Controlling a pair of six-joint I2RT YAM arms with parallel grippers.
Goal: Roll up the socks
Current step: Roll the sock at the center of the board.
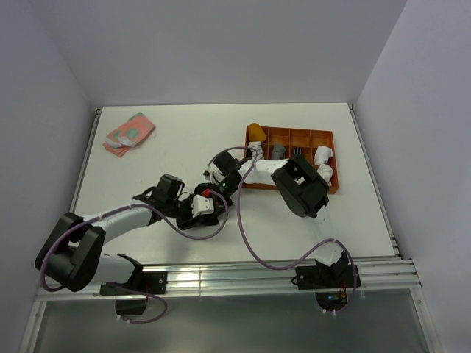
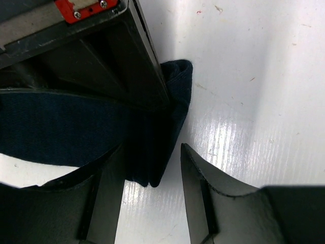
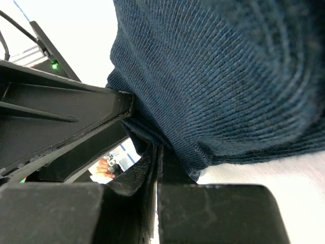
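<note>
Right wrist view gives me the clearest read: the right gripper [image 3: 155, 157] is clenched on a thin lip of the navy sock [image 3: 228, 76], and the knit bunches where it runs down into the pinch. On the left wrist view, the left gripper [image 2: 151, 168] stands released, its jaws straddling the sock's folded end. One finger is close against the cloth, and I see bare table between the fold and the other. From above, both grippers meet just off the left end of the orange tray [image 1: 294, 129]. The sock is hidden beneath them there, lying on the table [image 1: 184, 140]. The mustard sock [image 1: 255, 132] sits at the tray's far left corner, apart from the work.

My judgement on handling: this is light, limp ribbed knit with no stiffness of its own. It will sag, stretch under pull and unroll the moment it is let go. It should not slip out of a firm pinch easily, though, and I doubt a grip could damage it. I'd take hold at the folded end between the left jaws, catching all layers well in from the edge, with the right pinch as the anchor. A shallow bite on one layer would likely just peel the fold open.
</note>
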